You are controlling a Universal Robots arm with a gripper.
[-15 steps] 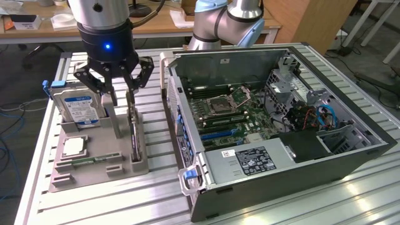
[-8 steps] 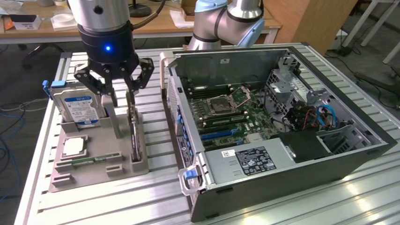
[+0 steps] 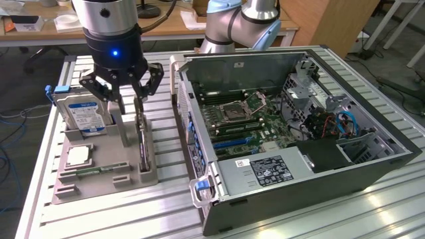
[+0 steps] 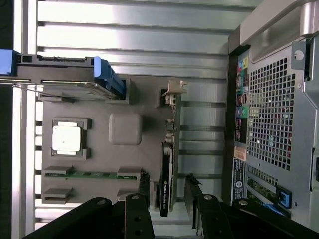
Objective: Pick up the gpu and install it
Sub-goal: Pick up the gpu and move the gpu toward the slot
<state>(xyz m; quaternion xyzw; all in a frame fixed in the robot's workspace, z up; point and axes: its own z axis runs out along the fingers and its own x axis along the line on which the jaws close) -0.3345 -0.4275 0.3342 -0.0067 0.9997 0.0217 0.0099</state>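
Nearest on the slatted table (image 3: 133,214) sits the grey tray (image 3: 99,186), with the open case (image 3: 319,184) just beside it on the exterior view's right. In the tray lie a processor (image 3: 78,155) and a memory stick (image 3: 93,171). At the tray's far end stands a hard drive (image 3: 83,112).

The gpu (image 3: 142,144) stands on edge in the slot along the tray's case-side edge. It is seen edge-on, a thin dark strip with its lower part sunk in the slot, so its cooler face is hard to make out. The wrist view shows the gpu (image 4: 167,164) from above, its silvery bracket at the tray's far end.

The tool (image 3: 126,97) hangs right over the far part of the gpu, part open and holding nothing, one finger to each side of the card's line. Whether either finger touches the card cannot be told. The tool's upper body is cut off. Beyond the tray and case rises the arm (image 3: 232,25), its upper part also cut off.
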